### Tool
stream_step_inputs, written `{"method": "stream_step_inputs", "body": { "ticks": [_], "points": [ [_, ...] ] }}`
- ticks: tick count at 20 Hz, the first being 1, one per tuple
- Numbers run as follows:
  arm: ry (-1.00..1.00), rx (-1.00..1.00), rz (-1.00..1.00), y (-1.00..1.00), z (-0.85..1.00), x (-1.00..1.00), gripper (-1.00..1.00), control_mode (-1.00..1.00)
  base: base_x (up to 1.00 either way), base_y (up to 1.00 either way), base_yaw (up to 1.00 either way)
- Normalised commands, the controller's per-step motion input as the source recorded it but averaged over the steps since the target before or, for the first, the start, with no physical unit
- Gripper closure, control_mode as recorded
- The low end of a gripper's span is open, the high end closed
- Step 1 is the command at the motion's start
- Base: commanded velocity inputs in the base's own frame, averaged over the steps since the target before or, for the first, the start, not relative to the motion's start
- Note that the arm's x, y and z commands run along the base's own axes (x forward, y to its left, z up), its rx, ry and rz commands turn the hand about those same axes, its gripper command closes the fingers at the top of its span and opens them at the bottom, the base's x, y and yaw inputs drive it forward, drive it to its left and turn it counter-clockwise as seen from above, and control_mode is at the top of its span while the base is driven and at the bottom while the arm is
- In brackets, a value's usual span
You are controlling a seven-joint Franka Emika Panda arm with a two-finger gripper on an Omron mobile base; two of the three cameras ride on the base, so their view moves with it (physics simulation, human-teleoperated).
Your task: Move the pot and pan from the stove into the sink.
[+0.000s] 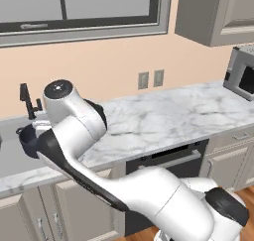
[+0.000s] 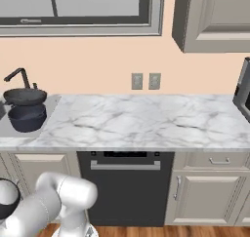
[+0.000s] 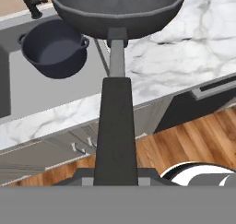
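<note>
My gripper (image 3: 116,174) is shut on the long dark handle of the pan (image 3: 117,11). The pan is a round dark-grey bowl with a lighter rim, and it hangs in the air over the edge where the sink (image 3: 27,89) meets the counter. In the right base view the pan (image 2: 24,95) hovers just above the pot (image 2: 27,118). The pot (image 3: 55,50) is deep, blue-grey and two-handled, and it stands upright inside the grey sink (image 2: 7,129). My own arm partly covers the pot (image 1: 26,140) in the left base view. The stove is out of view.
A slim black faucet (image 2: 17,77) stands at the sink's back edge. White marble counter (image 2: 146,119) runs to the right, with a black dishwasher front (image 2: 126,187) below it. A silver appliance (image 1: 243,74) sits at the far right, and wall cabinets hang above.
</note>
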Motion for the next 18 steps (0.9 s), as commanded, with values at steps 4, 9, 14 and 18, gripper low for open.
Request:
{"method": "stream_step_inputs", "body": {
  "ticks": [4,9,14,18],
  "points": [
    [0.20,-0.11,-0.04,0.79,-0.01,0.49,1.00,-1.00,0.00,0.00,0.00],
    [0.17,-0.12,-0.03,0.78,-0.06,0.44,1.00,-1.00,0.00,0.00,0.00],
    [0.03,-0.01,0.00,0.04,-0.02,0.03,1.00,-1.00,0.00,0.00,0.00],
    [0.05,-0.01,0.00,0.09,-0.29,0.03,1.00,-1.00,0.00,0.00,0.00]
  ]
}}
